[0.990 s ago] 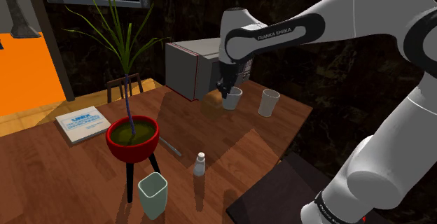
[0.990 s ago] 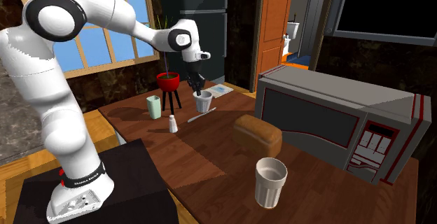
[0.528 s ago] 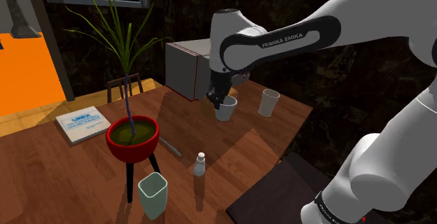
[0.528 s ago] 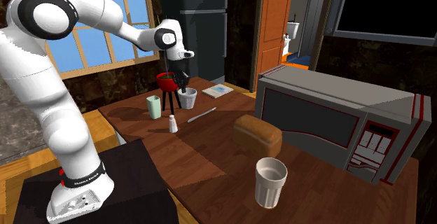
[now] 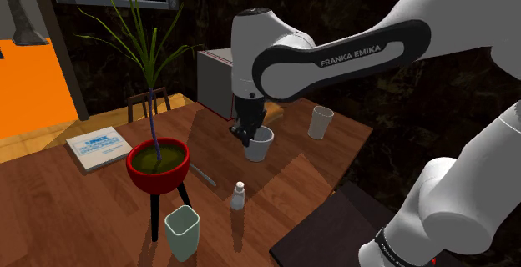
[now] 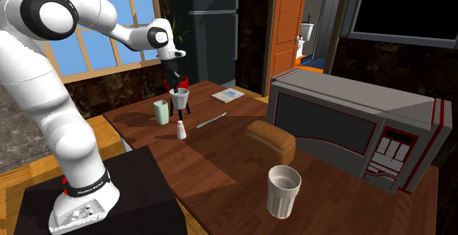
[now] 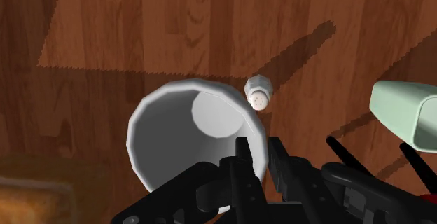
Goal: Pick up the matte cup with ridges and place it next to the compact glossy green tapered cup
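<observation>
A white Franka arm's black gripper [image 5: 245,133] carries a white cup [image 5: 258,144] above the wooden tabletop [image 5: 75,215], jaws closed on the cup's rim with one finger inside the wall and one outside, as the wrist view makes plain. The cup hangs upright and empty, clear of the wood, well apart from the pale green cup [image 5: 182,231] that marks its destination near the tabletop's front edge in the shoulder view. A small white shaker [image 5: 239,195] stands between the two, and a red planter [image 5: 158,162] on dark legs rises just beside the green cup.

The carried cup looks light and stiff, with a thin wall and a matte, faceted skin that should give the pads fair friction. Held at a single spot on the rim, it is likely to pivot or tilt if swung fast, so a hold low on the lip and a slow carry seem wise. The landing spot appears tight: shaker on one side, planter legs on the other.
</observation>
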Robot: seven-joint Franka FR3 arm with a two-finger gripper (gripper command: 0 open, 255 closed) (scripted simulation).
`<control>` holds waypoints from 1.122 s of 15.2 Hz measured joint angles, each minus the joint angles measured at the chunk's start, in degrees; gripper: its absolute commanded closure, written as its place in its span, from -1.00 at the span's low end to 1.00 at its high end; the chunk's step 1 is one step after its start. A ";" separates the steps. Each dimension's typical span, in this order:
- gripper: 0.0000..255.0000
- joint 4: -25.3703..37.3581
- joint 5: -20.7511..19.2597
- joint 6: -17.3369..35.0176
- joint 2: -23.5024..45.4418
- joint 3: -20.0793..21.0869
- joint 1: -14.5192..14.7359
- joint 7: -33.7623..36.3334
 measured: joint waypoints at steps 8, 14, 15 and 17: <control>1.00 3.39 0.56 -2.10 2.65 6.71 5.13 11.50; 1.00 9.13 -0.84 -4.28 7.68 11.54 9.13 20.90; 1.00 9.69 -0.98 -4.57 8.19 12.19 9.78 22.27; 1.00 12.06 -2.04 -5.17 10.69 13.62 11.37 25.66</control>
